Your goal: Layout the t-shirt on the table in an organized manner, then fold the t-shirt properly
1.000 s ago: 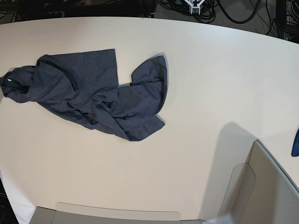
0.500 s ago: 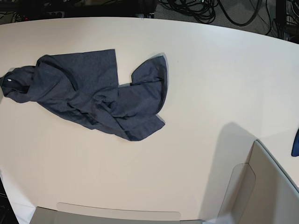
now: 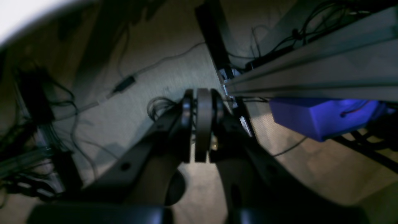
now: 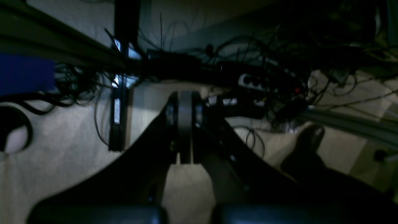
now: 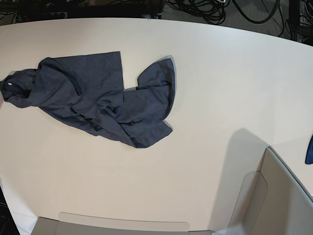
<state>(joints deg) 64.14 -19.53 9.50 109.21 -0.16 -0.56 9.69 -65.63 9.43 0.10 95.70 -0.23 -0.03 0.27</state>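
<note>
Lying crumpled on the left part of the table, the shirt is bunched and twisted rather than spread: one flat panel points toward the far edge, a rounded flap curls up beside it, and the middle is a knot of folds. Its white neck label sits at the far left end, close to the table's edge, so the collar faces that way. No lettering shows, which suggests the printed side is folded under or facing down. Nothing touches the cloth, and neither arm appears in the base view.

Both wrist cameras look past the table at the floor and cables, and the arms are rising, off the work surface. The left gripper has its jaws pressed together with nothing between them; the right gripper is likewise closed and empty. Box walls stand at the near right corner, and a blue scrap peeks in at the right edge, well apart from the shirt.

The layout step looks not yet begun; a likely start is opening the jaws and reaching for the collar end and the loose flap.
</note>
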